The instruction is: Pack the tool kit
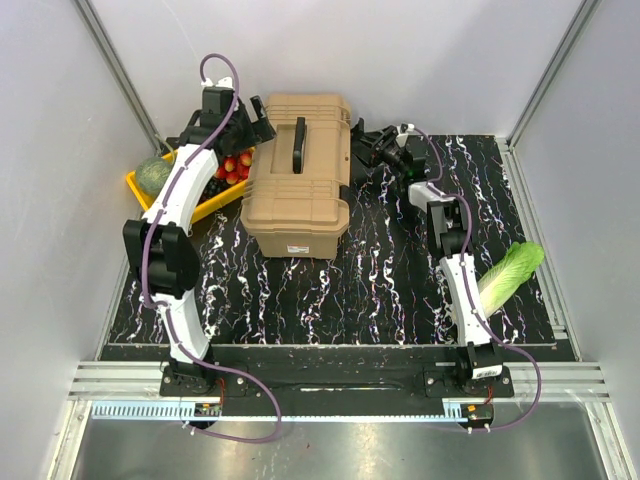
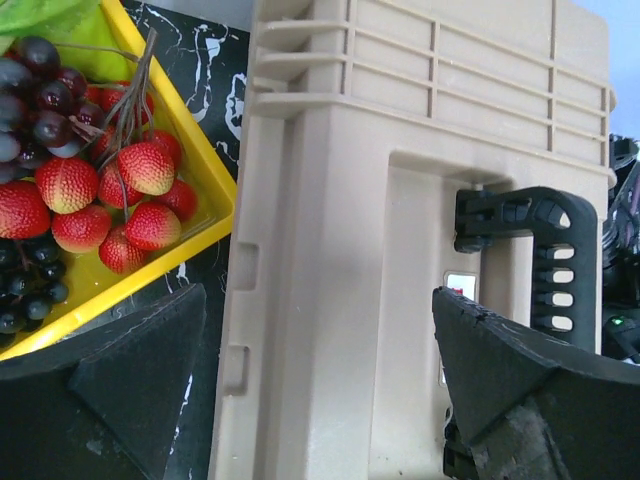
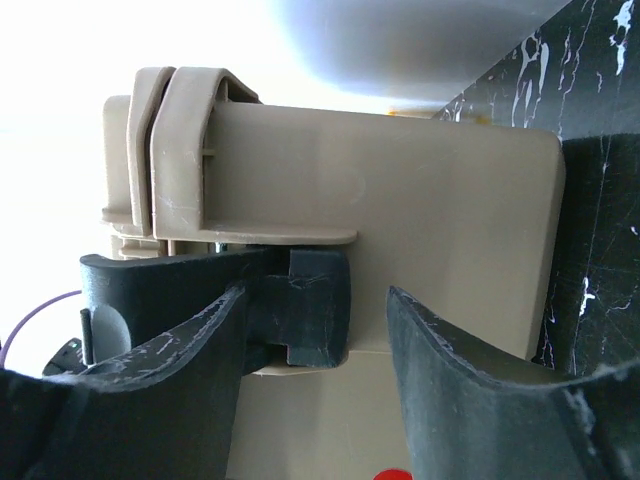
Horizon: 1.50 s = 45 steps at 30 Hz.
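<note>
The toolbox (image 1: pixel 290 205) sits shut toward the far side of the black mat (image 1: pixel 330 290), left of the middle, with its black handle (image 1: pixel 298 145) on top and its label (image 1: pixel 299 250) on the side facing me. My left pincer (image 1: pixel 255 125) is at the far left corner of the box, and its jaws are spread wide with nothing in them. My left wrist camera shows one finger (image 2: pixel 150 370) above the mat just beside the yellow tray (image 2: pixel 215 180). The other finger (image 2: pixel 500 370) is above the lid near the handle (image 2: pixel 540 240), so the box's left edge lies between them. I cannot tell whether either finger touches anything. My right pincer (image 1: pixel 372 150) is at the far right side of the box. My right wrist camera shows its jaws parted with a black latch (image 3: pixel 310 310) between them. The latch lies against one finger (image 3: pixel 200 350) and the other finger (image 3: pixel 460 380) stands clear of it, so I am not clamping it. The tray holds red berries (image 2: pixel 145 165) and dark grapes (image 2: pixel 40 90) and lies just left of the box. A cabbage (image 1: pixel 510 272) lies near the mat's right edge, well apart from the box.
</note>
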Tool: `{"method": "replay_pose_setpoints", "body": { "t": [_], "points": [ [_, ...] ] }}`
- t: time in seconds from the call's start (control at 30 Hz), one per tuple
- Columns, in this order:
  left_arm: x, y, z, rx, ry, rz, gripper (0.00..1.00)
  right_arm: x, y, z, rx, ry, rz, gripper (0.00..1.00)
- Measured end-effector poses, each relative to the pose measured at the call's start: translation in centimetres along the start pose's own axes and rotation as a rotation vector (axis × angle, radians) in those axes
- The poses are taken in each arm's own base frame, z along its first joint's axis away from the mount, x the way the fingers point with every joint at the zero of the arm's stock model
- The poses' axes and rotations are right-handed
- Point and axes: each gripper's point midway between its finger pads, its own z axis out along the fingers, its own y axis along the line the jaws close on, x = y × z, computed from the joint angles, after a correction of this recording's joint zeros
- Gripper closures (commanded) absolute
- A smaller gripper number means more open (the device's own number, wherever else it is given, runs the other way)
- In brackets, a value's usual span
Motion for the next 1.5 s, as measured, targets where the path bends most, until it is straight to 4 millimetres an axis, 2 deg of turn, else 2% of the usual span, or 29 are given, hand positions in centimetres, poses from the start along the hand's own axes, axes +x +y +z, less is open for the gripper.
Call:
{"method": "replay_pose_setpoints", "body": {
  "t": [0.2,0.37,0.5,0.6,0.77,0.9,1.0,1.17,1.37,1.5],
  "points": [
    [-0.5,0.0,0.0,0.033,-0.002,-0.03,0.01,0.3,0.1,-0.4,-0.039,0.0,-0.018,0.36],
    [0.4,-0.3,0.8,0.057,0.029,-0.042,0.01,0.7,-1.8,-1.1,-0.022,-0.009,0.012,0.33],
    [1.2,-0.4,1.4,0.065,0.054,-0.052,0.01,0.7,-1.9,-1.5,-0.051,-0.032,0.039,0.31],
    [1.4,-0.4,1.6,0.067,0.061,-0.059,0.01,0.5,-1.1,-1.6,-0.085,-0.05,0.064,0.31],
    [1.3,-0.6,1.6,0.077,0.06,-0.062,0.01,0.4,1.4,-1.3,-0.162,-0.063,0.087,0.32],
    [1.3,-0.7,1.6,0.083,0.061,-0.064,0.01,0.8,3.3,-0.7,-0.212,-0.055,0.086,0.37],
    [1.3,-0.7,1.6,0.084,0.061,-0.069,0.01,1.1,3.7,-0.7,-0.231,-0.052,0.09,0.39],
    [1.3,-0.8,1.6,0.088,0.061,-0.073,0.01,1.1,1.9,-1.2,-0.172,-0.08,0.097,0.39],
    [1.2,-0.9,1.6,0.093,0.058,-0.072,0.01,0.8,2.4,-0.7,-0.077,-0.094,0.02,0.3],
    [1.2,-0.9,1.6,0.093,0.058,-0.065,0.01,0.6,2.0,-0.8,0.002,-0.111,-0.011,0.29]
  ]
}}
